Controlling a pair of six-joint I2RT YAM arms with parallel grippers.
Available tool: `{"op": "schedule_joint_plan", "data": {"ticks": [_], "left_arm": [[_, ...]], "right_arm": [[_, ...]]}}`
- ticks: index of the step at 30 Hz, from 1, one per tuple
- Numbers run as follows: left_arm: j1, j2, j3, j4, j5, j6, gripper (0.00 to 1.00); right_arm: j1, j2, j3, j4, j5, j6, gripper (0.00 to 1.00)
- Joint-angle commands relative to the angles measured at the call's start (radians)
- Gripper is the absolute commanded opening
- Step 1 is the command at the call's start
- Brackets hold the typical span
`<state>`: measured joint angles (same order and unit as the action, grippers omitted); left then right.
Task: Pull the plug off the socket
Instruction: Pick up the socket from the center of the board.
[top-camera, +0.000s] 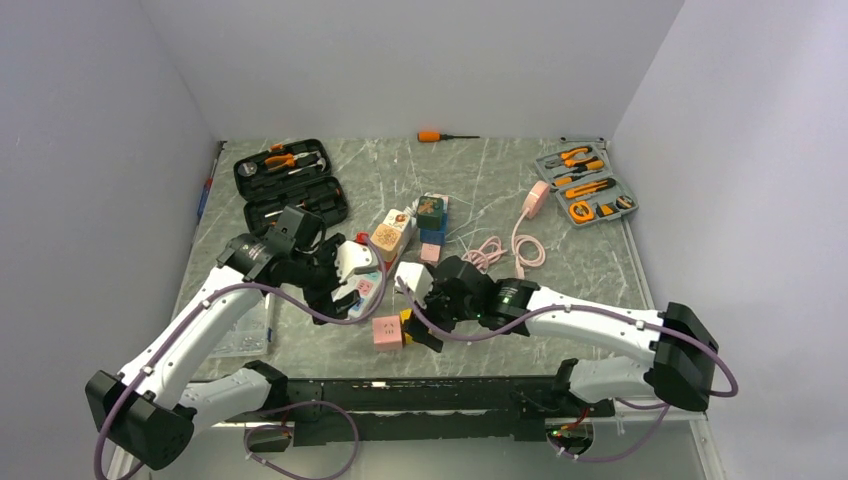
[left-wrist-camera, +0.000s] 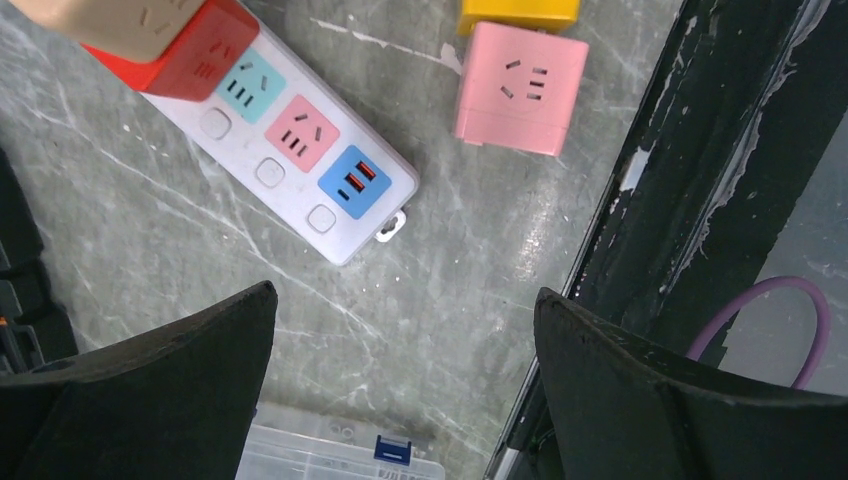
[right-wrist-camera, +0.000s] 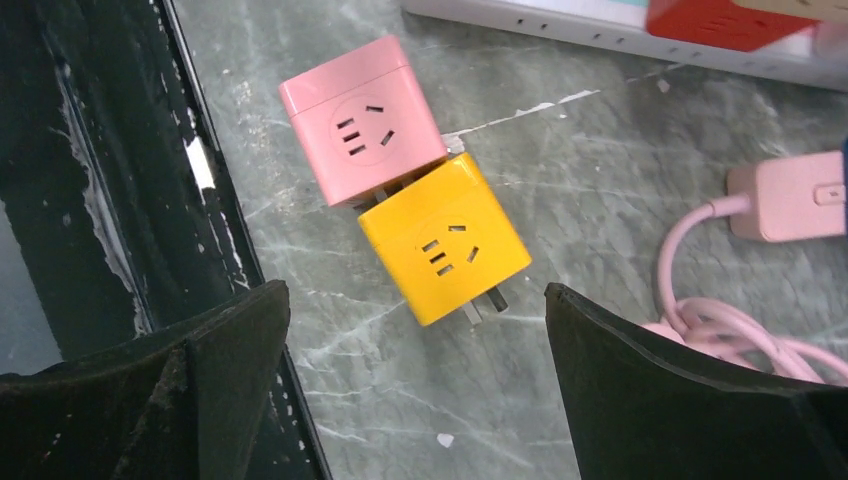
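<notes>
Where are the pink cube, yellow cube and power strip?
pink cube (right-wrist-camera: 358, 120): right wrist view, socket face.
yellow cube (right-wrist-camera: 445, 243): right wrist view, socket face.
power strip (left-wrist-camera: 302, 133): left wrist view, its pink outlet.

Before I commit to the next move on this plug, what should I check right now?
1. Left gripper open and empty: ok, fingers spread with nothing between them.
2. Right gripper open and empty: ok.
3. Red plug seated in the power strip: ok, not yet pulled.
4. Left gripper lined up on the red plug: not ok, the plug sits at the top-left edge of the left wrist view.
5. Power strip braced: not ok, neither gripper touches it.
6. Pink cube and yellow cube plugged together: cannot tell, they touch.
</notes>
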<state>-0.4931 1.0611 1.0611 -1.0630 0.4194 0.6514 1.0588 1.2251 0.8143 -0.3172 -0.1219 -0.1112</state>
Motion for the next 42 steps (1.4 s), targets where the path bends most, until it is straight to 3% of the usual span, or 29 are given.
{"op": "schedule_joint_plan", "data": {"ticks": [1,16,28,42], "left_arm": [[0.006,-0.005,-0.021,0.011,-0.023,0.004,1.00],[0.014,-0.058,-0.044,0.026,-0.014,0.004,0.99],[0.016,-0.047,-0.040,0.037,-0.014,-0.006,0.99],[0.016,-0.056,-0.050,0.049,-0.026,-0.004,0.99]], "right_arm": [[0.009,0.053,-0.004,0.089,-0.058,-0.145,1.00],[0.009,0.246,-0.004,0.212,-0.084,-0.250,1.00],[0.031,0.241,-0.084,0.286,-0.149,-0.167,0.97],[0.086,0.229,-0.109,0.313,-0.059,0.002,0.80]]}}
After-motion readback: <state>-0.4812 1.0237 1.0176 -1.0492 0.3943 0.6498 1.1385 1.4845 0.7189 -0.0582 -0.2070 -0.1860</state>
